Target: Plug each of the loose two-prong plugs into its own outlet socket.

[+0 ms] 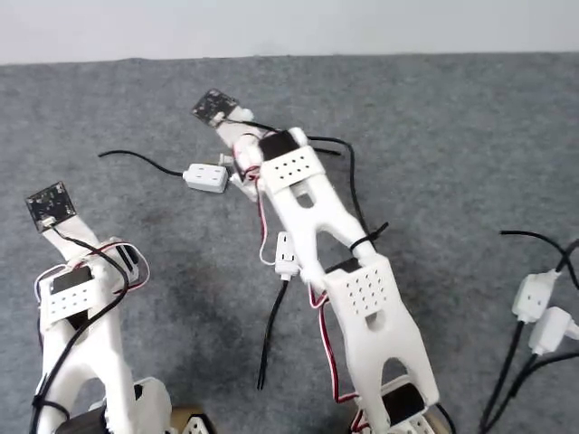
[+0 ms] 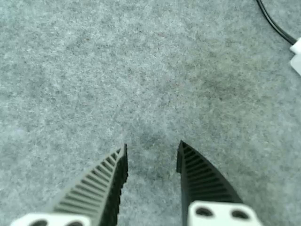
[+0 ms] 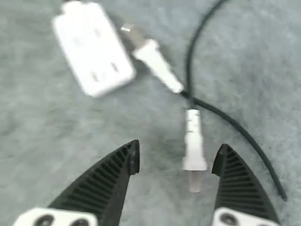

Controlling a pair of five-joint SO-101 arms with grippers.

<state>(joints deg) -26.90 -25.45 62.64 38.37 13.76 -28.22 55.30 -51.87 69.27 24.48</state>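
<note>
**Both open, nothing held**

Toward the far edge of the grey mat (image 1: 434,181), the right gripper (image 3: 178,150) hangs low with its fingers apart, one on each side of a white plug (image 3: 194,141) that lies flat, ungripped. Just beyond, a second plug (image 3: 153,59) points its prongs at the white socket (image 3: 91,47), just beside it, not inserted. A third plug (image 1: 286,256) lies mid-mat by the right arm (image 1: 308,208). Near the front left corner, the left gripper (image 2: 151,153) hangs over the mat, fingers apart.

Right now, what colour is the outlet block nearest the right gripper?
White outlet block; clearest in right wrist view.
</note>
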